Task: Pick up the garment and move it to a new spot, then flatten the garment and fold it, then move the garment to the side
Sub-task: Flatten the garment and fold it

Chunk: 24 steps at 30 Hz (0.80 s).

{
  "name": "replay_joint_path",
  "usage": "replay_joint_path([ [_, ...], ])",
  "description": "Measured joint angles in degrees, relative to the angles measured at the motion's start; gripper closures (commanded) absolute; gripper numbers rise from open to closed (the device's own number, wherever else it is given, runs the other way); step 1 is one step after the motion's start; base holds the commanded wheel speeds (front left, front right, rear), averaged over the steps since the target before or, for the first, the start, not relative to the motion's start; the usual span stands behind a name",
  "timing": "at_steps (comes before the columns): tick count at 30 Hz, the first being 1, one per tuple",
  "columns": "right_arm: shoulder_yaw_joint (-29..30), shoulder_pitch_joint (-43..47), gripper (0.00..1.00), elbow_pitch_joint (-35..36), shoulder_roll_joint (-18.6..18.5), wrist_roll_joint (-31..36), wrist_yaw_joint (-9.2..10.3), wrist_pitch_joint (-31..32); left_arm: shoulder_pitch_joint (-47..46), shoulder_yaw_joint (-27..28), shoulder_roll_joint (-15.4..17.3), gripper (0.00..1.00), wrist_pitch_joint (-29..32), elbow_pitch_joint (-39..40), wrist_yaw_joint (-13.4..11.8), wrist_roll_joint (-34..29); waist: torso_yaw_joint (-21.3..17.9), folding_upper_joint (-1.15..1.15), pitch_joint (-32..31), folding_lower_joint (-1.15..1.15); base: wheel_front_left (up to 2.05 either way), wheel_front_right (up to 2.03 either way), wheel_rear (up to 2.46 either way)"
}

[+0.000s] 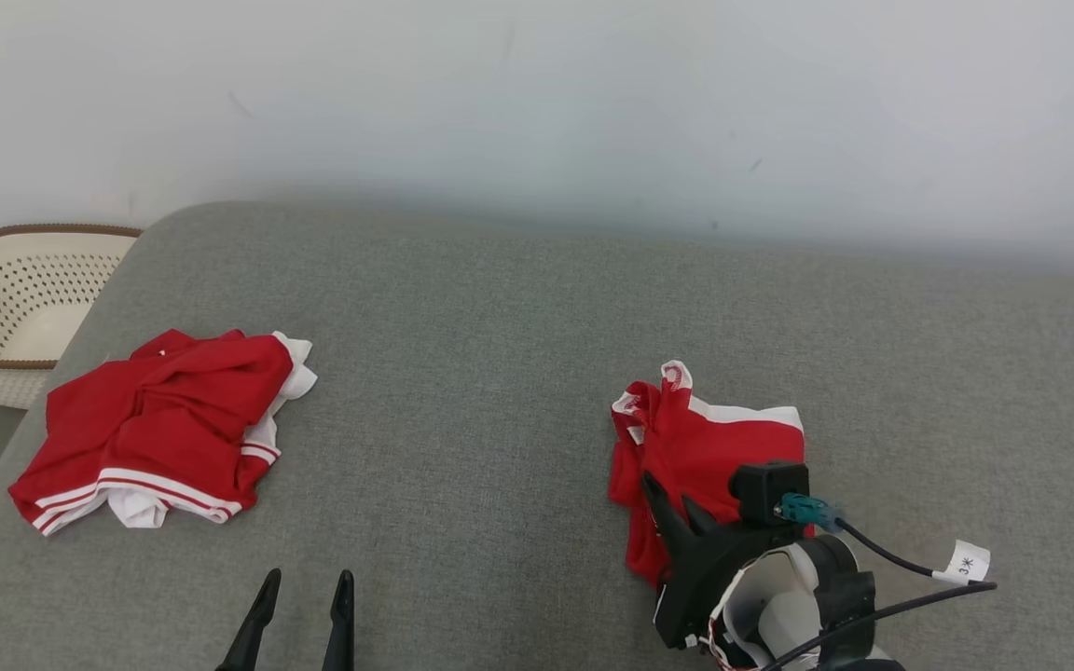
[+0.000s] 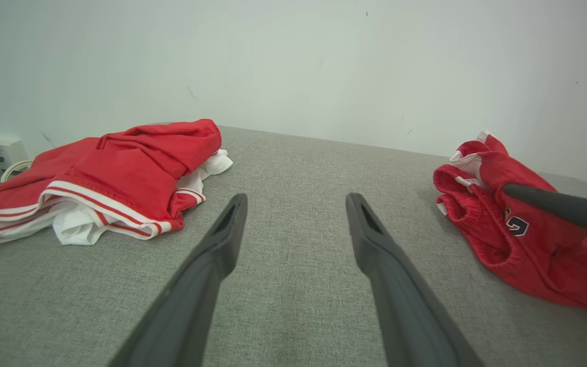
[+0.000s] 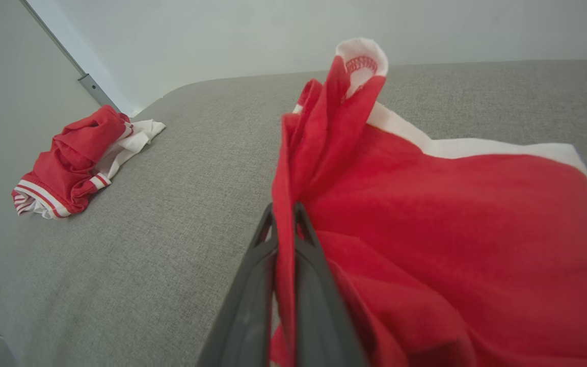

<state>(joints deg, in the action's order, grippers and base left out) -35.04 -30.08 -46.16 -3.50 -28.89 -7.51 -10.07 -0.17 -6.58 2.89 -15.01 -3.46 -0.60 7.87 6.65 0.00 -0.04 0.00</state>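
**Right gripper pinched on garment: pick-up and relocate step**

Reference: grey cushion point(image 1: 518, 308).
- Perforated basket point(image 1: 15, 308): off the cushion's left edge.
- Second garment point(image 1: 155, 429), red with white stripes: crumpled on the cushion's left part.
- Garment point(image 1: 714, 438), red with white trim: bunched on the cushion's right part, one fold raised.
- Right gripper point(image 3: 284, 209): closed on that raised fold, with cloth pinched between the fingers.
- Left gripper point(image 1: 308, 578): low over the cushion's near edge, jaws spread wide, holding nothing.

Judgement: the step is the pick-up. The pinch looks thin, so lift slowly and straight up until the bulk clears the cushion. Then carry it toward the cushion's bare middle, stopping short of the second garment. The risk is cloth slipping out at the fingertips.
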Motion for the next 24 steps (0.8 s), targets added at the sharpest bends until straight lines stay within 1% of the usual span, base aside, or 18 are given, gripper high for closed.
replay_joint_path([
  [1,-0.5,-0.1,0.61,-0.3,0.1,-0.2,0.00,-0.1,0.0,0.0,0.0,0.00,0.0,-0.1,0.0,0.0,0.1,0.00,0.1,0.00,0.00,0.00,0.00],
  [2,-0.8,-0.2,0.07,-0.3,0.2,-0.6,0.00,-0.6,0.0,0.1,0.0,0.00,0.0,-0.1,0.0,0.0,0.1,0.00,0.2,0.00,0.00,0.00,0.00],
  [3,-1.2,-0.4,0.00,0.0,0.3,-1.5,0.00,-0.9,0.0,0.1,0.0,0.00,0.0,-0.1,0.0,0.0,0.2,0.00,0.3,0.00,0.00,0.00,0.00],
  [9,-2.5,-2.2,0.00,5.4,0.3,-4.9,0.00,-3.4,0.1,0.5,0.0,0.00,0.0,0.0,-0.5,0.0,-0.5,0.00,0.6,0.00,0.00,0.00,0.00],
  [11,-2.1,-2.4,0.00,8.6,-0.6,-5.7,0.00,-4.1,0.1,0.6,0.0,0.00,0.0,0.1,-0.5,0.2,-0.9,0.00,0.6,0.00,0.00,0.00,0.00],
  [13,-1.0,-2.3,0.00,11.6,-2.4,-6.2,0.00,-4.4,0.2,0.7,0.0,0.00,0.0,0.1,-0.6,0.2,-1.4,0.00,0.6,0.00,0.00,0.00,0.00],
  [16,2.0,-1.9,0.00,16.0,-5.3,-6.3,0.01,-4.7,0.2,0.8,0.0,0.00,0.0,0.3,-0.9,0.4,-2.0,0.00,0.5,0.00,0.00,0.00,0.00],
  [18,4.8,-1.0,0.00,18.3,-6.8,-5.1,0.00,-4.9,0.4,0.9,0.0,0.00,0.0,0.4,-1.0,0.4,-2.3,0.00,0.5,0.00,0.00,0.00,0.00],
  [24,13.8,4.0,0.00,20.5,-10.2,-0.9,0.01,-4.9,1.1,0.9,0.0,0.00,0.0,0.7,-1.1,0.5,-2.6,0.00,0.3,0.00,0.00,0.00,0.00],
])
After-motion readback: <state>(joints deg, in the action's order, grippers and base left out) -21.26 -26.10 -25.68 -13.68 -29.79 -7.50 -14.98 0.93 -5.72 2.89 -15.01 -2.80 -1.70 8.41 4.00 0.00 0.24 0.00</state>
